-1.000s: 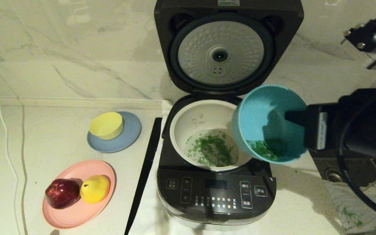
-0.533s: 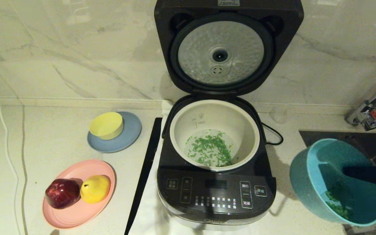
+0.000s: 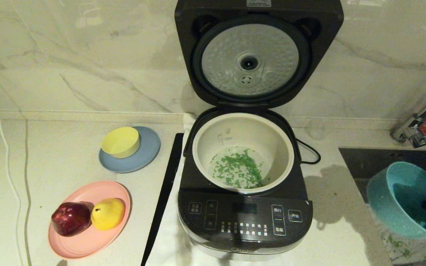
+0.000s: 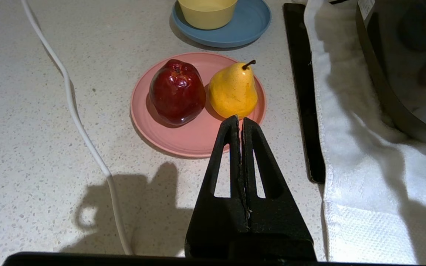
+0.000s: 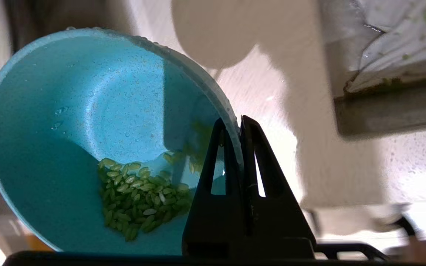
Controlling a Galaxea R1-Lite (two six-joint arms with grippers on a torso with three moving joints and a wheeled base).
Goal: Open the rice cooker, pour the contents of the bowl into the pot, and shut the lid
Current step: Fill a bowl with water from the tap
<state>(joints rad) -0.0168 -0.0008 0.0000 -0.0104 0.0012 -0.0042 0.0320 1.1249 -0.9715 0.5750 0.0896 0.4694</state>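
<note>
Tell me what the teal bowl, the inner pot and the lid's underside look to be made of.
Bowl: likely matte plastic or a speckled composite; thin rim, dull sheen, water beads on it.
Pot: probably coated metal, smooth cream finish with printed level marks.
Lid underside: apparently bare metal; silvery dimpled disc inside a dark rubber-like ring.

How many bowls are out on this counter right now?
2. A yellow bowl sits on the grey-blue plate, left of the rice cooker. A teal bowl is held by the right end effector at the far right, near the sink. None seem hidden.
</note>
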